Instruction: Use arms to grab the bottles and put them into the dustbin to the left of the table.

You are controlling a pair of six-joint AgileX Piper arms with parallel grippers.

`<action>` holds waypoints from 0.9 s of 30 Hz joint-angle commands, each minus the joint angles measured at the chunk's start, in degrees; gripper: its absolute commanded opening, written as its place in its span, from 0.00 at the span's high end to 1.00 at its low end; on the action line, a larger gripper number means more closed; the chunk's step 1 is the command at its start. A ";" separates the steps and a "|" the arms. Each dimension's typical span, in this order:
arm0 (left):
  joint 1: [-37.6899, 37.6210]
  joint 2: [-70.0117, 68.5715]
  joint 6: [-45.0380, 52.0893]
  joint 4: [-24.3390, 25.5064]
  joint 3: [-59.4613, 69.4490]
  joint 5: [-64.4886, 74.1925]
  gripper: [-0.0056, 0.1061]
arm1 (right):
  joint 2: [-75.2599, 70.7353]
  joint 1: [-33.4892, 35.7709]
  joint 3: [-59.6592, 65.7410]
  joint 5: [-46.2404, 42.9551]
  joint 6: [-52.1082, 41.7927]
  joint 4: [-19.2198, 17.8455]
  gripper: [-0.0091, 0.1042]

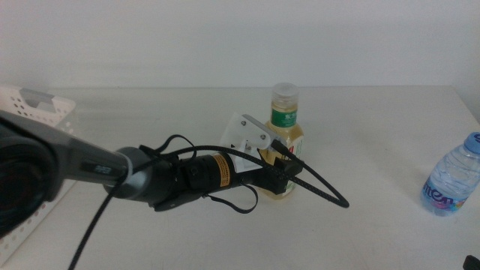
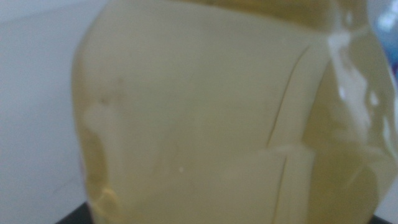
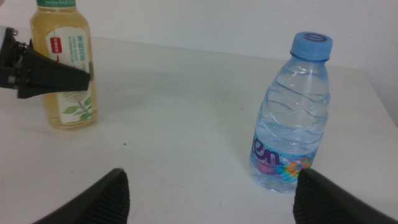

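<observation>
A yellowish tea bottle (image 1: 286,129) with a white cap and green label stands upright on the white table (image 1: 360,112), near the middle. My left gripper (image 1: 279,171) reaches in from the left and is at the bottle's lower body. The tea bottle (image 2: 211,112) fills the left wrist view. A small clear water bottle (image 1: 452,184) with a blue cap stands at the table's right edge. My right gripper (image 3: 217,202) is open and low over the table, with the water bottle (image 3: 291,124) a little ahead of it and the tea bottle (image 3: 65,68) farther off. The white perforated dustbin (image 1: 34,105) sits at the far left.
The left arm's black cable (image 1: 319,187) loops over the table in front of the tea bottle. A white wall stands behind the table. Bare tabletop lies between the two bottles.
</observation>
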 commanded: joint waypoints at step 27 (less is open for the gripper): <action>-0.15 -37.27 -30.59 21.62 -1.31 30.47 0.99 | -1.54 -0.40 -1.59 -4.42 -0.28 -0.22 0.31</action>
